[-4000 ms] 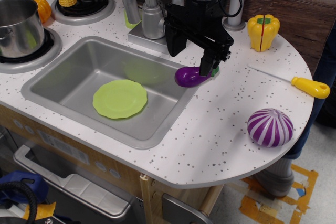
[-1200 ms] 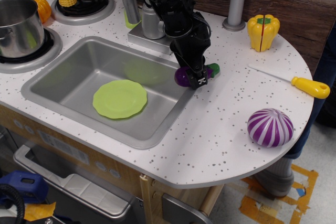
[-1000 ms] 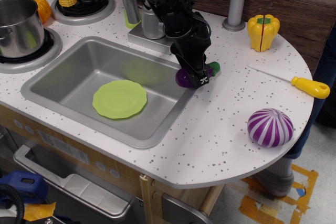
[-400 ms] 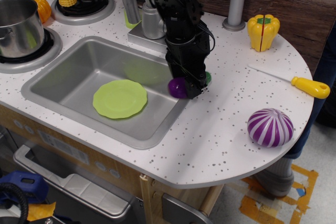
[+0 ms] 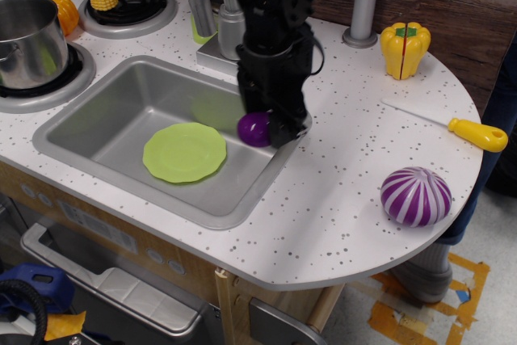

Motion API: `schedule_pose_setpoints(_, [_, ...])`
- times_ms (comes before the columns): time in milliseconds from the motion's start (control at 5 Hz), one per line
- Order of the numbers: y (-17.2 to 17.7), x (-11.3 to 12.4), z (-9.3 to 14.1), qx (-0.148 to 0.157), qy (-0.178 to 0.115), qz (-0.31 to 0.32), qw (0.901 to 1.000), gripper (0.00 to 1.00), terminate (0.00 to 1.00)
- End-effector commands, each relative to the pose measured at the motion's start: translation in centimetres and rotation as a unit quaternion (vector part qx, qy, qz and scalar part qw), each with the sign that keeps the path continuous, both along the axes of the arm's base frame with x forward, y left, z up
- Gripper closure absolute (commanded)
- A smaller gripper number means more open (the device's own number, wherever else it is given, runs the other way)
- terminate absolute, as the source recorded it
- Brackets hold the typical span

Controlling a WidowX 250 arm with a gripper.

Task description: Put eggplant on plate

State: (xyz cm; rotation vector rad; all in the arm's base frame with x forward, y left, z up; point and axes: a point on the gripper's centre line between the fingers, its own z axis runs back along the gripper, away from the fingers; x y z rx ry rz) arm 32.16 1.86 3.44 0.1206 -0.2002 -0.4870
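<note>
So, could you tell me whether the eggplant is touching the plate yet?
Apart. The single view shows the eggplant held in the gripper, with bare sink floor between it and the plate.

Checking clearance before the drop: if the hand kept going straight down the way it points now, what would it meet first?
Probably the sink floor just right of the plate. The hand, holding the eggplant, points down over the sink's right side; depth is unclear from this view.

One fixed camera looks down at a slant from in front of and above the toy kitchen counter, facing the back wall. It stands at middling range, taking in the sink (image 5: pixel 121 111), the stove burners at upper left, and the counter's rounded right end.
</note>
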Motion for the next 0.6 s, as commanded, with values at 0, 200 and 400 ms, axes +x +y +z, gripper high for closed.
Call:
schedule_pose_setpoints(0, [3.0,-0.2,1.8,0.016,-0.043,0.011,0.9989,1.0,0.0])
schedule_pose_setpoints(200, [5.5,0.1,0.1,0.034,-0.077,0.001,0.9965,1.0,0.0])
schedule_pose_setpoints(400, [7.5,0.9,-2.0,0.036,-0.102,-0.007,0.9941,1.0,1.0])
